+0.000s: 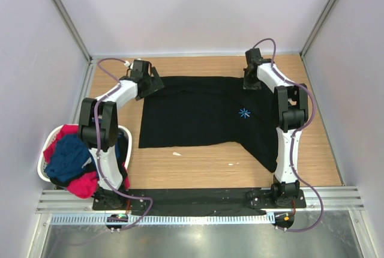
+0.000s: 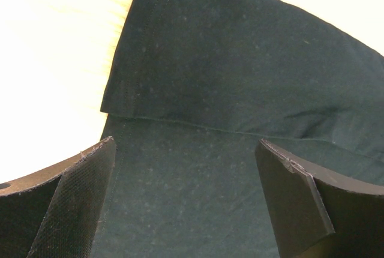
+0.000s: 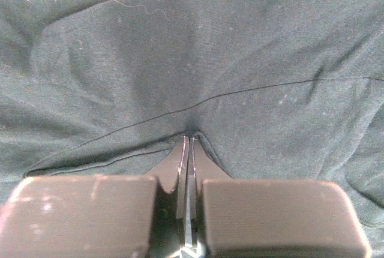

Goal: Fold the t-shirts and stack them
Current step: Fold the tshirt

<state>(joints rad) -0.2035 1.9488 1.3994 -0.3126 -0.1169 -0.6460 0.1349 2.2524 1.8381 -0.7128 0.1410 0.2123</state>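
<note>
The large black t-shirt (image 1: 198, 114) lies spread flat on the wooden table, its light-blue starburst mark (image 1: 244, 113) right of centre. My left gripper (image 1: 152, 84) is open over the shirt's far left corner; in the left wrist view (image 2: 186, 192) its fingers (image 2: 78, 198) stand wide apart above the black cloth (image 2: 240, 72) near a hem seam. My right gripper (image 1: 251, 83) is at the shirt's far right edge; in the right wrist view (image 3: 189, 141) it is shut, pinching a pucker of the black cloth (image 3: 210, 48). The navy blue shirt (image 1: 69, 156) and the red-pink shirt (image 1: 84, 185) lie in the basket.
The white laundry basket (image 1: 42, 171) stands at the near left beside the left arm's base. Two small white scraps (image 1: 176, 153) lie on the bare wood near the shirt's front edge. Grey walls enclose the table on three sides.
</note>
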